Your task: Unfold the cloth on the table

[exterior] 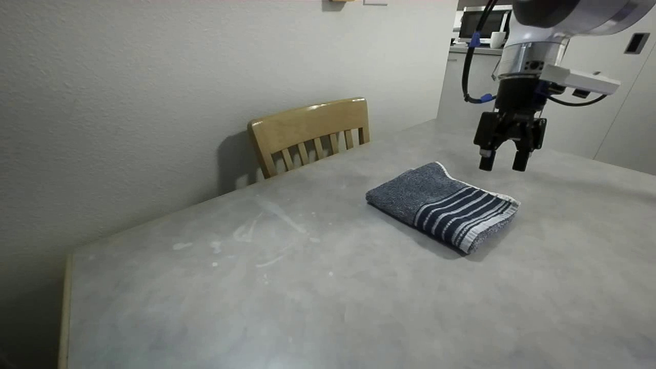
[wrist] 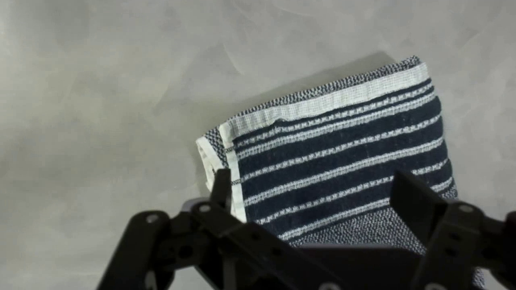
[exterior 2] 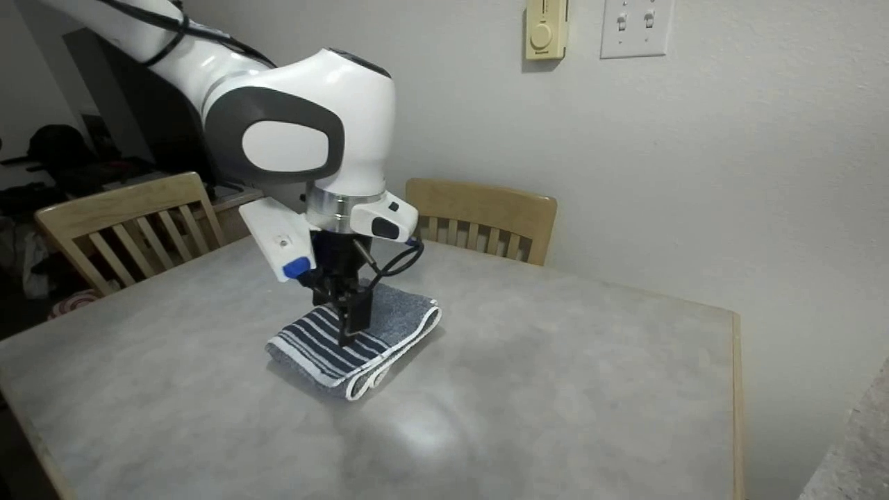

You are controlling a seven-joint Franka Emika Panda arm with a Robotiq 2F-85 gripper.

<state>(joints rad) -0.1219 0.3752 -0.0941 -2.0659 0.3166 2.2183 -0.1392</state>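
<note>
One folded, striped, nubbly cloth (exterior: 442, 206)

Three downward views of cloth (exterior: 443, 207)

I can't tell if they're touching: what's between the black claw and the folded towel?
Just air: in an exterior view, the open gripper hangs clear of the folded towel, and bare table shows through the gap.

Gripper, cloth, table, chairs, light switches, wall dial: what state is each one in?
Gripper: open, holding nothing.
Cloth: folded in layers, striped end on top.
Table: pale marks on its top.
Wooden chairs: upright, at the table.
Light switches: too small to tell on from off.
Wall dial: setting unreadable.
</note>
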